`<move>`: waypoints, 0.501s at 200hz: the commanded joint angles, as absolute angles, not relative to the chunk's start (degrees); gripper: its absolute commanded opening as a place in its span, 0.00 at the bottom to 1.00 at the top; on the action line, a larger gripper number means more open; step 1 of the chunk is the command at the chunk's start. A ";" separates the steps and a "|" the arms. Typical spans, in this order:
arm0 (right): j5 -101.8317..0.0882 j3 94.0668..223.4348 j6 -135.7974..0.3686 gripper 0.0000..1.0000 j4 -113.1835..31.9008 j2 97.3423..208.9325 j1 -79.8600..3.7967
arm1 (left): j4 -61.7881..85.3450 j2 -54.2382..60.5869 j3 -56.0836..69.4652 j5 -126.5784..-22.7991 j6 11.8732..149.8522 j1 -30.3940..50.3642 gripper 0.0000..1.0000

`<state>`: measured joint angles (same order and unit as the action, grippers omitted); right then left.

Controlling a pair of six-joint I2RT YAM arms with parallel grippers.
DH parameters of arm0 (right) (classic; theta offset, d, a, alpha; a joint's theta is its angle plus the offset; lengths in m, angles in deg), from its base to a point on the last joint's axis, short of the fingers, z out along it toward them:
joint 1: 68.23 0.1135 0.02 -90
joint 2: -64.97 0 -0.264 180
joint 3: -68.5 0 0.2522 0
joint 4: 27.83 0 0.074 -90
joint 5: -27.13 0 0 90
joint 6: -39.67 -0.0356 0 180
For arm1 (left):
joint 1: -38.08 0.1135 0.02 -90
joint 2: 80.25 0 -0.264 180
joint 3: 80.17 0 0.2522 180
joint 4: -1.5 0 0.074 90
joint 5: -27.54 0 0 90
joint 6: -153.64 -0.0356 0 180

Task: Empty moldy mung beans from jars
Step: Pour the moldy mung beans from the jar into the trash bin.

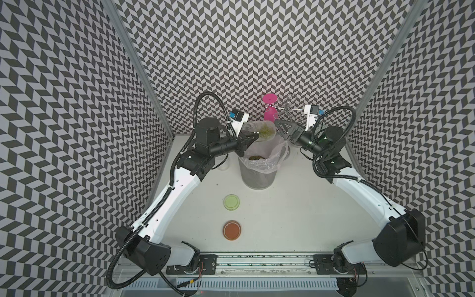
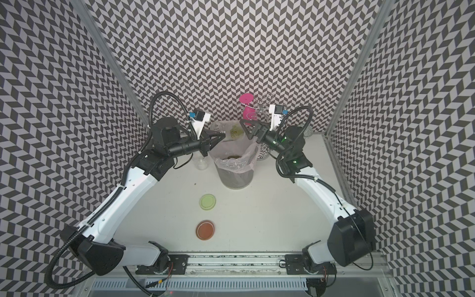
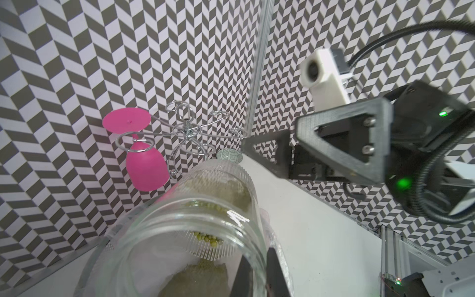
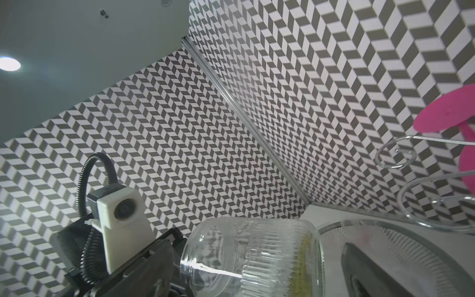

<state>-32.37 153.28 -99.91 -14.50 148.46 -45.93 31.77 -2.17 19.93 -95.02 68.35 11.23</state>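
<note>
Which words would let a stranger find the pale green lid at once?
Find the grey lined bin on the white table. In front of it, on the robot's side, lie two round lids. The pale green lid is nearer the bin; the orange-brown lid lies farther off.

Bright, even light, faint shadows; ceiling lamp (image 4: 9,63) blown out in right wrist view, glare streak on jar (image 4: 252,259), near foreground blurred, top views warp at edges

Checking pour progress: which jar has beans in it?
The jar in the left hand, on its side above the bin, mung beans clumped inside. The other jar stands upright, apparently empty.
</note>
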 commanded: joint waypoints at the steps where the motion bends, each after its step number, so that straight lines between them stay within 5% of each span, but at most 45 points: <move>1: -28.86 152.83 -114.77 0.99 -4.55 149.43 -45.92 | 21.88 -4.52 21.20 -98.45 69.68 11.24 0.00; 100: -27.95 149.50 -126.94 0.99 5.43 153.05 -44.20 | 16.23 -5.27 20.61 -100.24 72.92 11.27 0.00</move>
